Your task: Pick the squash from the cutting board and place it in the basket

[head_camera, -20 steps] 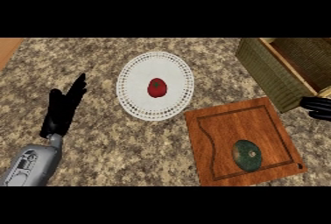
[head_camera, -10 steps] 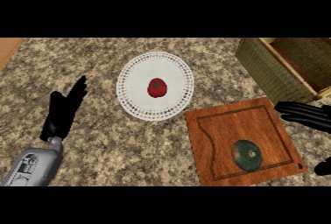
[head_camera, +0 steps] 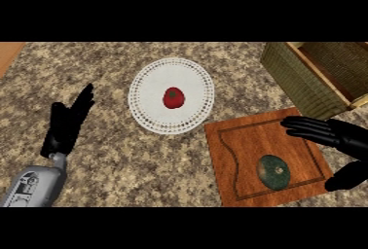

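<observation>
— Changed?
— Slid in from the counter's (head_camera: 144, 160) right edge over the cutting board (head_camera: 237, 146): right hand (head_camera: 338, 137), fingers spread, grasping nothing.
— Squash (head_camera: 273, 171)?
— Untouched near the board's lower edge; grasp next, basket (head_camera: 298, 80) after.

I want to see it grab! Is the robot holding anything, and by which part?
Nothing is held. The right hand is open above the cutting board, not touching the squash. The left hand rests open.

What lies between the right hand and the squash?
In the head view, only bare wood of the cutting board lies between the open right hand and the squash; nothing else sits in that gap.
</observation>
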